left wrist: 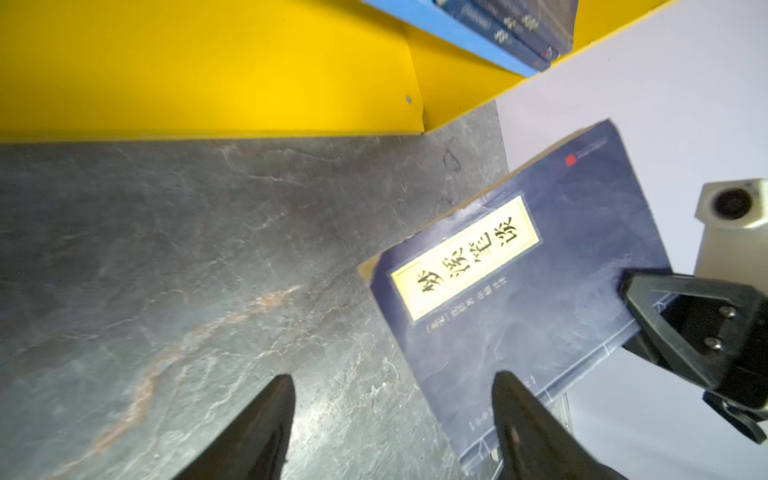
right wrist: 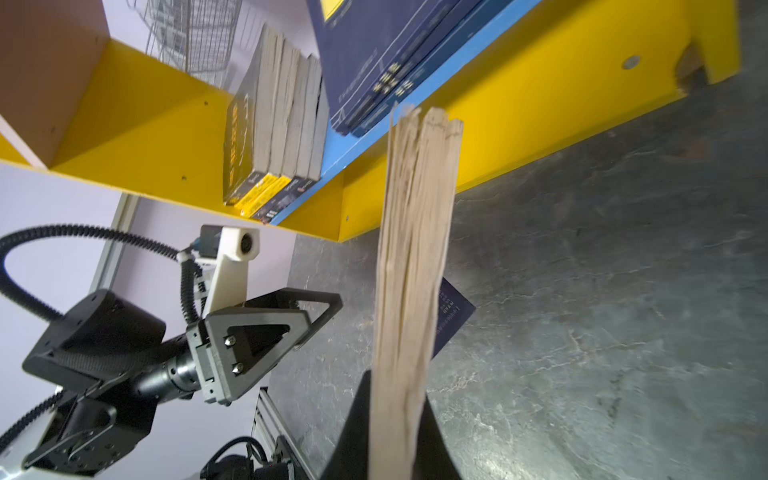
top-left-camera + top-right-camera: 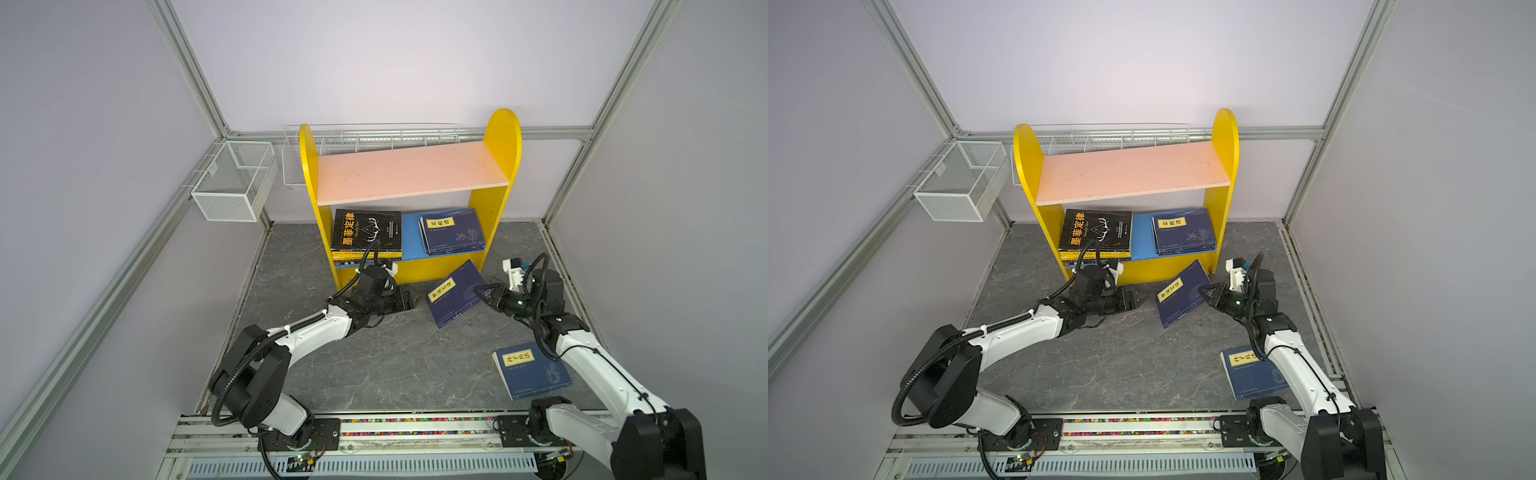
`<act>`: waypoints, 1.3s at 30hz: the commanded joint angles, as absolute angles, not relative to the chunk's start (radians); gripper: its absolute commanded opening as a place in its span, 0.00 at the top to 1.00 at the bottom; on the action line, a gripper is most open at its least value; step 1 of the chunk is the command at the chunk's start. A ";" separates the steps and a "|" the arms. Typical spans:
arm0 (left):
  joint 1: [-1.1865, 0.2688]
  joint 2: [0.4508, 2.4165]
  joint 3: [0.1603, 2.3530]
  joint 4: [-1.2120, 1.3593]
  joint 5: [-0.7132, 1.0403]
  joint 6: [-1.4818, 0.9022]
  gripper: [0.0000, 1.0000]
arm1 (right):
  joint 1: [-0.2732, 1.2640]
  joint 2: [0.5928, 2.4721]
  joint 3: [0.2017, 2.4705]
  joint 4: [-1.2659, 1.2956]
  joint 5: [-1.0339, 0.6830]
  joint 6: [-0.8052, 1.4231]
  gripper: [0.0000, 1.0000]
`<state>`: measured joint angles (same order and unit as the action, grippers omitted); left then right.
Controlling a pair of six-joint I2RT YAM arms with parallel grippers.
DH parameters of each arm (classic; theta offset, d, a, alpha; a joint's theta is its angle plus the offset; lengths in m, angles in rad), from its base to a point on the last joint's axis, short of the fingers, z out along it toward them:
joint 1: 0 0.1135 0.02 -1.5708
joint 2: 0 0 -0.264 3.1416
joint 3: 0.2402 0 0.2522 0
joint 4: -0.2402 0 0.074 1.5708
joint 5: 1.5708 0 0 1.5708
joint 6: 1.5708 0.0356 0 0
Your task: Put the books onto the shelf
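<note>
While aslant between the right jaws, navy book (image 3: pixel 452 300), long axis toward shelf (image 3: pixel 503 141).

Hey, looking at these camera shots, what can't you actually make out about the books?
Both top views: the covers of the stacked books are hidden by the black book, which lies over them.
Right wrist view: the cover of the held navy book in the right claw is hidden. Only its page edges face the camera.
In a top view: part of the loose navy book on the table is hidden behind the right arm.
</note>
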<state>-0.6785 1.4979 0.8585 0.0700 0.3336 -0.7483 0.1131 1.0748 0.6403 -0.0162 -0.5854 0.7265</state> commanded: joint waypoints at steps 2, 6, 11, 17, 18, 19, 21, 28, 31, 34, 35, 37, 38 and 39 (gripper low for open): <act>-0.681 1.491 0.842 0.112 0.362 -0.750 0.21 | 0.097 1.074 0.622 0.078 -0.619 0.840 0.90; -0.681 1.508 0.824 0.181 0.415 -0.777 0.20 | 0.092 1.099 0.614 0.176 -0.667 0.934 0.90; -0.692 1.522 0.820 0.260 0.526 -0.778 0.20 | 0.084 1.104 0.628 0.214 -0.690 0.983 0.90; -0.722 1.523 0.803 0.358 0.674 -0.781 0.17 | 0.081 1.124 0.629 0.291 -0.689 1.042 0.90; -0.725 1.519 0.798 0.371 0.692 -0.781 0.15 | 0.081 1.127 0.630 0.297 -0.687 1.047 0.90; -0.727 1.514 0.794 0.378 0.707 -0.779 0.12 | 0.080 1.130 0.630 0.308 -0.687 1.053 0.90; -0.731 1.503 0.790 0.382 0.725 -0.772 0.05 | 0.080 1.136 0.619 0.363 -0.692 1.085 0.90; -0.733 1.459 0.743 0.499 0.674 -0.793 0.00 | 0.080 1.178 0.576 0.690 -0.723 1.300 0.90; -0.732 1.439 0.721 0.595 0.623 -0.819 0.00 | 0.081 1.206 0.556 0.820 -0.732 1.392 0.90; -0.731 1.437 0.694 0.768 0.590 -0.879 0.00 | 0.080 1.248 0.532 0.979 -0.738 1.496 0.90; -0.731 1.442 0.693 0.812 0.587 -0.899 0.00 | 0.080 1.263 0.522 1.049 -0.739 1.553 0.90; -0.731 1.463 0.701 0.888 0.577 -0.944 0.00 | 0.080 1.283 0.517 1.131 -0.748 1.605 0.90; -0.730 1.475 0.707 0.910 0.575 -0.958 0.00 | 0.081 1.286 0.517 1.157 -0.753 1.621 0.90; -0.729 1.491 0.717 0.928 0.571 -0.970 0.00 | 0.081 1.283 0.518 1.174 -0.755 1.631 0.90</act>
